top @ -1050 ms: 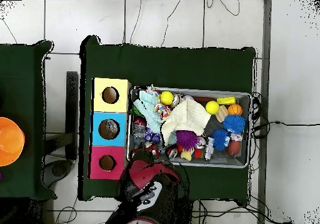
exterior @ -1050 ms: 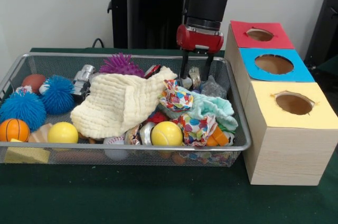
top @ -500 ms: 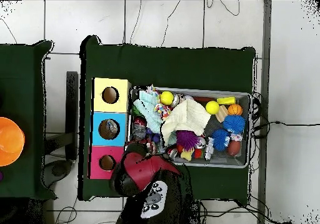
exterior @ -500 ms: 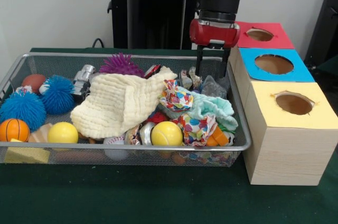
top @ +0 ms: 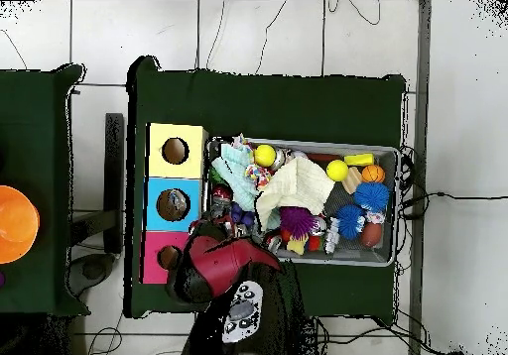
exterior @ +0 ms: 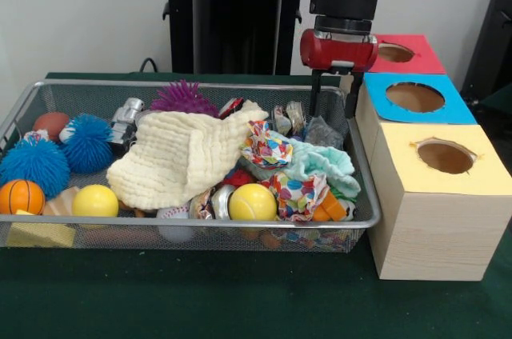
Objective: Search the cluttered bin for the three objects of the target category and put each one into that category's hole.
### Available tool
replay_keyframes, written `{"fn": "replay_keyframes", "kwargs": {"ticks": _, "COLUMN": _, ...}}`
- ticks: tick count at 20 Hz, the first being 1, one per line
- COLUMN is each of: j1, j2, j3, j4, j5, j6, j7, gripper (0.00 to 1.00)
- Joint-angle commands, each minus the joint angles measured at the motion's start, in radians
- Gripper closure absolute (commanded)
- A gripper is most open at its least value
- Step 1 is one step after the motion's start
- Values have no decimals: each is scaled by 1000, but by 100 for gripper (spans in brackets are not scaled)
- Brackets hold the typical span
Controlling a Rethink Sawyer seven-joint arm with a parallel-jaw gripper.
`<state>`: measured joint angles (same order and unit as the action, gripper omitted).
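Note:
The wire mesh bin [exterior: 352, 223] is full of clutter: a cream cloth [exterior: 180, 155], patterned cloth [exterior: 266, 147], mint cloth [exterior: 324, 163], yellow balls [exterior: 253, 201], spiky blue balls [exterior: 86, 143], a purple spiky ball [exterior: 184, 97] and shiny metal pieces [exterior: 292, 117]. My gripper [exterior: 332, 105] hangs above the bin's far right corner, next to the blue box. It is open, and the mesh wall and a grey plastic bag show between its fingers [exterior: 314, 97]. In the overhead view the arm's red head [top: 220, 264] covers the gripper.
Three wooden boxes stand in a row to the right of the bin, each with a round hole: red [exterior: 394, 52], blue [exterior: 414, 97] and yellow [exterior: 445, 157]. An orange ball [exterior: 21, 195] and a yellow block [exterior: 38, 233] lie at the bin's left end.
The gripper has risen out of the bin and moved right toward the boxes. The metal pieces it stood over remain in the bin.

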<state>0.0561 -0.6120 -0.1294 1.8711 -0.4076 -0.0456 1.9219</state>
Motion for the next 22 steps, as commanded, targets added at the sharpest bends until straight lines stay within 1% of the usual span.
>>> {"fn": "replay_keyframes", "kwargs": {"ticks": 1, "j1": 10, "j2": 137, "j3": 20, "j4": -102, "j5": -66, "j6": -66, "j7": 41, "gripper": 0}}
{"fn": "replay_keyframes", "kwargs": {"ticks": 4, "j1": 15, "j2": 167, "j3": -2, "j4": -107, "j5": -74, "j6": -112, "j7": 48, "gripper": 0}}
{"fn": "replay_keyframes", "kwargs": {"ticks": 9, "j1": 18, "j2": 205, "j3": -18, "j4": -127, "j5": -75, "j6": -148, "j7": 54, "gripper": 0}}
{"fn": "replay_keyframes", "kwargs": {"ticks": 16, "j1": 8, "j2": 246, "j3": -18, "j4": -152, "j5": -71, "j6": -139, "j7": 49, "gripper": 0}}
{"fn": "replay_keyframes", "kwargs": {"ticks": 20, "j1": -13, "j2": 278, "j3": 10, "j4": -166, "j5": -75, "j6": -145, "j7": 49, "gripper": 0}}
{"fn": "replay_keyframes", "kwargs": {"ticks": 22, "j1": -20, "j2": 294, "j3": 23, "j4": -167, "j5": -71, "j6": -126, "j7": 51, "gripper": 0}}
